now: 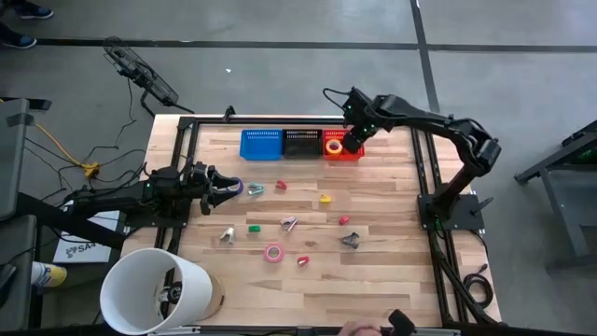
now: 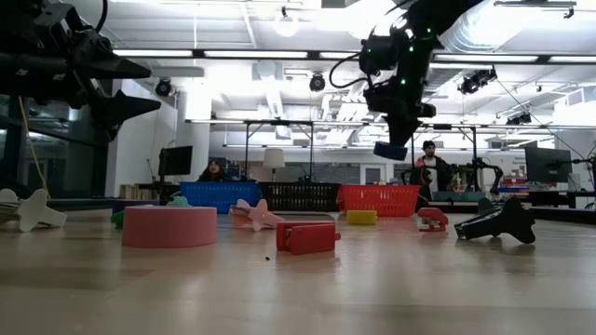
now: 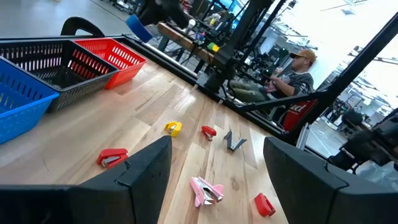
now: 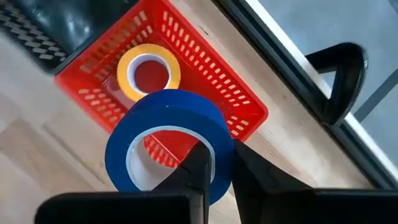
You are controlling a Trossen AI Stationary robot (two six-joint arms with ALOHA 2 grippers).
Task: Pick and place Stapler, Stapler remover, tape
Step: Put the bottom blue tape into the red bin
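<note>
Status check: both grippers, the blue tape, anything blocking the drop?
Right gripper shut on blue tape roll, held above red basket. Yellow tape roll already inside. Left gripper open, waiting at table's left edge. Nothing blocking.

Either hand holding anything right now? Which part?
Right hand pinches the blue tape by its ring wall, one finger through the centre, above the red basket. Left hand is open, empty.
</note>
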